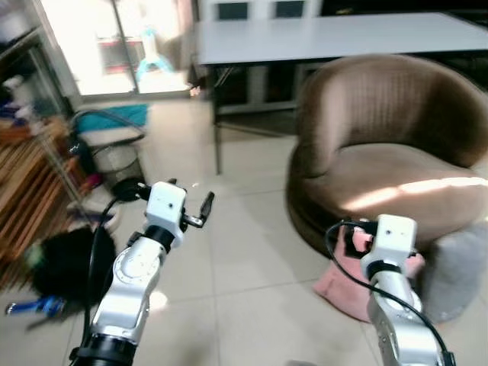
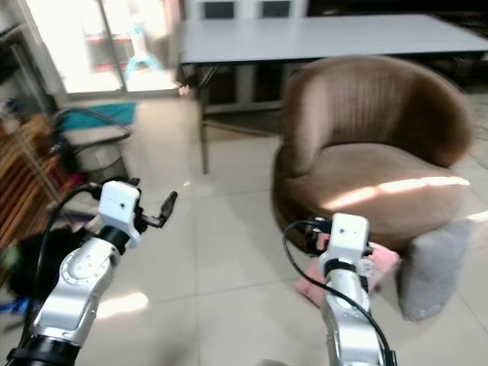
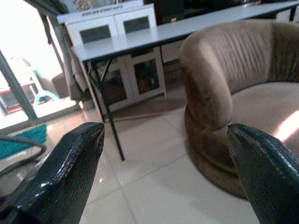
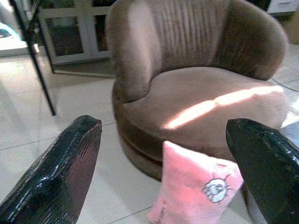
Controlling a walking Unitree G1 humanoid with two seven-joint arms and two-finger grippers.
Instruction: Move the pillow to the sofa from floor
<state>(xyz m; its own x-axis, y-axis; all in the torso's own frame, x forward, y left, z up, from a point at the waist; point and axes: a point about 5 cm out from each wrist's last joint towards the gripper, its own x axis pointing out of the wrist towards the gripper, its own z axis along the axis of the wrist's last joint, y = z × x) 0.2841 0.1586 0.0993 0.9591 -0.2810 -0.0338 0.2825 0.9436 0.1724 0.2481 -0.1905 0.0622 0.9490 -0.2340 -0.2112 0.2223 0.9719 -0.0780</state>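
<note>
A pink pillow (image 4: pixel 194 191) with a small white cartoon patch stands on the tiled floor, leaning against the front of a round brown sofa chair (image 4: pixel 201 102). My right gripper (image 4: pixel 163 126) is open and hovers just in front of the pillow (image 1: pixel 339 286), not touching it. My left gripper (image 1: pixel 191 200) is raised over bare floor to the left of the sofa (image 1: pixel 396 168), also open, with nothing between its fingers (image 3: pixel 70 172). The right arm covers part of the pillow in the eye views.
A grey cushion (image 1: pixel 454 271) lies on the floor at the sofa's right. A grey table (image 1: pixel 328 34) stands behind. At the left are a wooden rack (image 1: pixel 23 183), a black bag (image 1: pixel 65 263) and a white bin (image 1: pixel 114 156).
</note>
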